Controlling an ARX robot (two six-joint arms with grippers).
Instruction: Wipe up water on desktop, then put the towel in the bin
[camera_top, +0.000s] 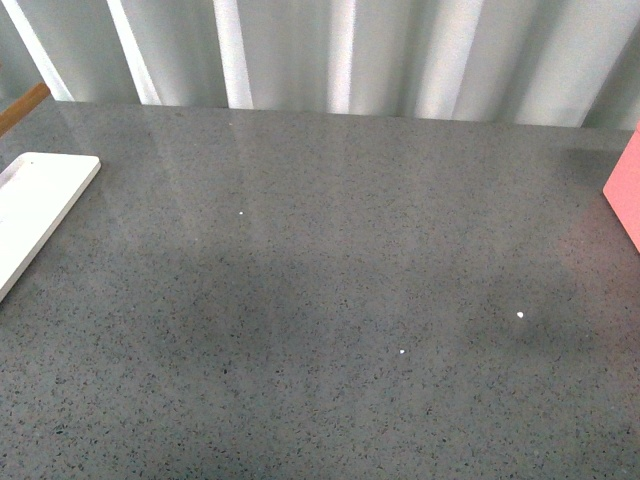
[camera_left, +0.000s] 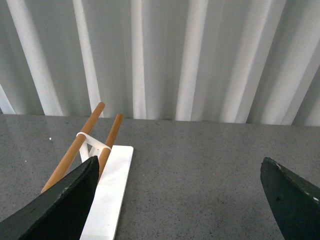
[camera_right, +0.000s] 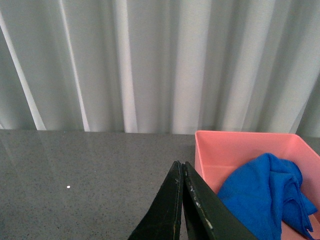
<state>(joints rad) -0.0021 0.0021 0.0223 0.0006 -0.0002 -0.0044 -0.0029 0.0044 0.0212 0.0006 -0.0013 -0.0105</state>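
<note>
From the front view the desktop (camera_top: 330, 300) lies grey and speckled, with a white tray (camera_top: 35, 215) at its left edge and a corner of the pink bin (camera_top: 625, 195) at the right; neither arm shows here. A few bright specks sit on the stone (glints or leftover droplets, too small to tell), so the likeliest fault is that some water was missed and the wipe counts as incomplete.

In the left wrist view the left gripper (camera_left: 180, 200) hangs with its dark fingers (camera_left: 65, 200) spread wide and nothing between them. Just beyond stand the tray and a rack of two wooden rods (camera_left: 82, 142); a careless sweep of this arm could knock the rods over.

In the right wrist view the right gripper (camera_right: 181, 207) has its fingers pressed flat together, empty. The towel (camera_right: 262, 192) rests inside the bin, bright blue, soft and bunched into loose folds against the near wall. One fold seems to rise close to the rim, so a brush from the arm nearby might drag it out.
</note>
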